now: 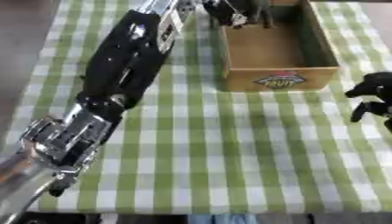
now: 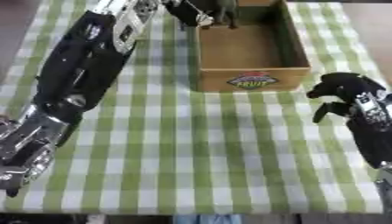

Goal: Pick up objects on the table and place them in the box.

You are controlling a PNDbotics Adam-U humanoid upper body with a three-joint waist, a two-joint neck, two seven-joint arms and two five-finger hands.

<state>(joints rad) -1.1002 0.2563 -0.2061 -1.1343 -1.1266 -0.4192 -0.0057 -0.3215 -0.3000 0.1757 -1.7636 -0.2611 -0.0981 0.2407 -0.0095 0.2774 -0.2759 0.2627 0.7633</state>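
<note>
Right eye view: left robot hand (image 2: 201, 15) cropped over box (image 2: 253, 78).

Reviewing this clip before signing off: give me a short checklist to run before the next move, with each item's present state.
1. Left hand is over the box: ok.
2. Left hand holds an object: ok.
3. Box upright on the checked cloth: ok.
4. Right hand clear of the box, to its right: ok.
5. Objects left on the cloth to pick: none visible.
</note>
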